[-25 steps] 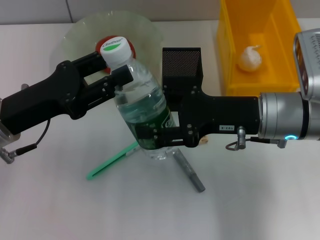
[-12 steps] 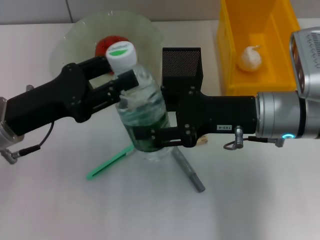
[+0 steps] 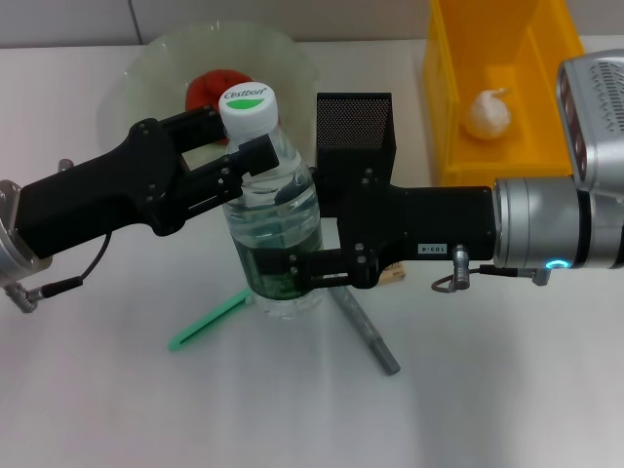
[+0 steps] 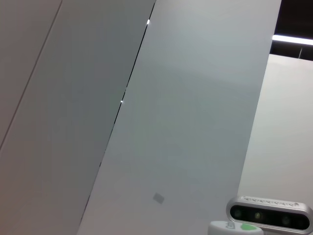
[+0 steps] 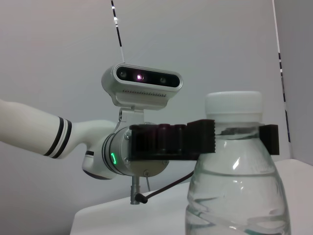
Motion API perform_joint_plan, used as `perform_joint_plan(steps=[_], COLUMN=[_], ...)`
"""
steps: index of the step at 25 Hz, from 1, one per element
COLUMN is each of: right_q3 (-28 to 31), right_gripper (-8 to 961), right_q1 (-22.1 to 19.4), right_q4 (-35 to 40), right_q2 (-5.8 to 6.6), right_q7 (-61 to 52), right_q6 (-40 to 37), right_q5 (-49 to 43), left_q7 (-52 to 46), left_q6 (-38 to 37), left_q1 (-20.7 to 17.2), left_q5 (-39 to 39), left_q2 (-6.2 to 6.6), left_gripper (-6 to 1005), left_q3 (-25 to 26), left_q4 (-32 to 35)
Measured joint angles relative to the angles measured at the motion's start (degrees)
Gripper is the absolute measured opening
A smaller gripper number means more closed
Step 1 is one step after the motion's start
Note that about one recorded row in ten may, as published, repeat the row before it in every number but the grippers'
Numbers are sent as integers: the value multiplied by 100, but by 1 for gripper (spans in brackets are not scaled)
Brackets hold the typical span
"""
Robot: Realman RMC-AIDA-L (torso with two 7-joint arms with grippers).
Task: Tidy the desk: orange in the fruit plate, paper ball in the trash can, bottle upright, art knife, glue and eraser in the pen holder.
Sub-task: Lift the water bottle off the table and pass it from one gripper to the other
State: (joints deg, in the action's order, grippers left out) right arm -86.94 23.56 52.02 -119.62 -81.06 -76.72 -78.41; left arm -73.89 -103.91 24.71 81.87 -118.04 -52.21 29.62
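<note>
Bottle [image 3: 271,210] near-upright at table centre, left gripper [image 3: 244,146] clamped at its neck, right gripper [image 3: 292,268] clamped on its labelled base, orange [image 3: 213,88] in fruit plate [image 3: 146,63] far left.

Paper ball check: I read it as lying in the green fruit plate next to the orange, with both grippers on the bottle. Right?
Not quite. The head view shows the paper ball inside the yellow trash can, not the fruit plate; only the orange is there. The rest holds: left gripper at the bottle neck, right gripper on its lower body.
</note>
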Motion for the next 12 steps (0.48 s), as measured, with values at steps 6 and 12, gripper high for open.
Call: perform_joint_plan(steps=[6, 12], right_q3=[-17, -118], right_gripper=[748, 746], right_q1=[48, 87], right_q4=[-6, -21], right_q2=[10, 22], right_q7=[-214, -267], right_q6=[197, 207], right_q5=[-33, -69], left_q7=[2, -31], left_q6=[16, 16], left_q1=[-4, 15], left_q5=[164, 433], left_q2=[16, 17], left_gripper=[530, 531], left_q3=[2, 2], left_q4=[56, 230])
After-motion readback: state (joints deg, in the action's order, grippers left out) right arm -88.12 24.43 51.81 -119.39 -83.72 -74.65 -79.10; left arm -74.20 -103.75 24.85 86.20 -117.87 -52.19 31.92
